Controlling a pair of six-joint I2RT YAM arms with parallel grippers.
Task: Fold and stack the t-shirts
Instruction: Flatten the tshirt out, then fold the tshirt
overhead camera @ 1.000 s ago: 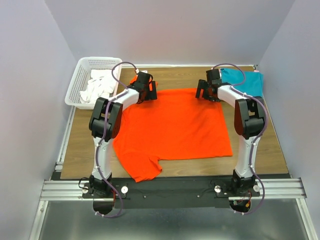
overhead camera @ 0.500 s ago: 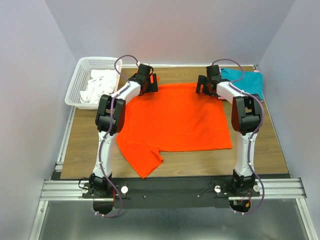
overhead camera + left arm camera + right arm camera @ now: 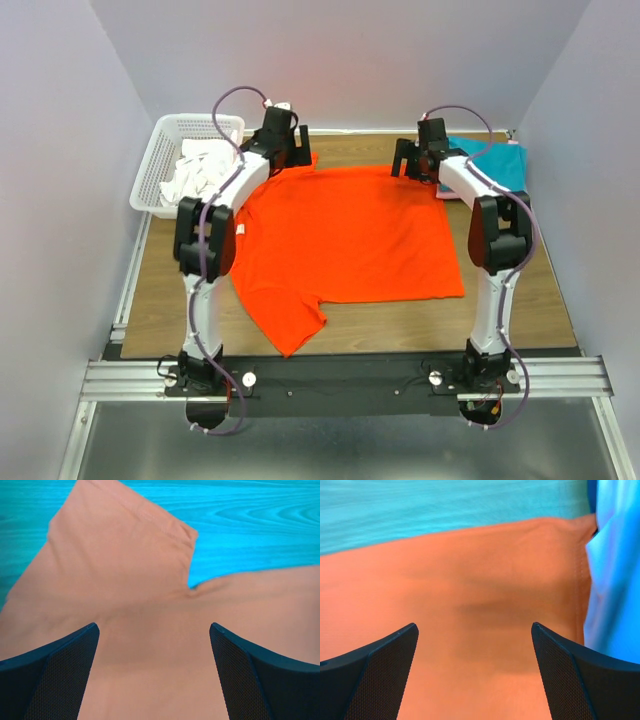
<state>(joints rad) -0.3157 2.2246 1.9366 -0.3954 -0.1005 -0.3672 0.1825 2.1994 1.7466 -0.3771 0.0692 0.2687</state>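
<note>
The left claw (image 3: 284, 150) and right claw (image 3: 414, 166) are held released over far corners of the orange-red t-shirt (image 3: 350, 235), apparently for a fold grasp.

Wooden table (image 3: 160, 295), orange-red t-shirt (image 3: 350, 240) spread flat, teal t-shirt (image 3: 502, 166), white basket (image 3: 150, 168)

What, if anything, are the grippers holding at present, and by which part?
Nothing is held: the left gripper and right gripper stand open above the far edge of the orange-red t-shirt.
</note>
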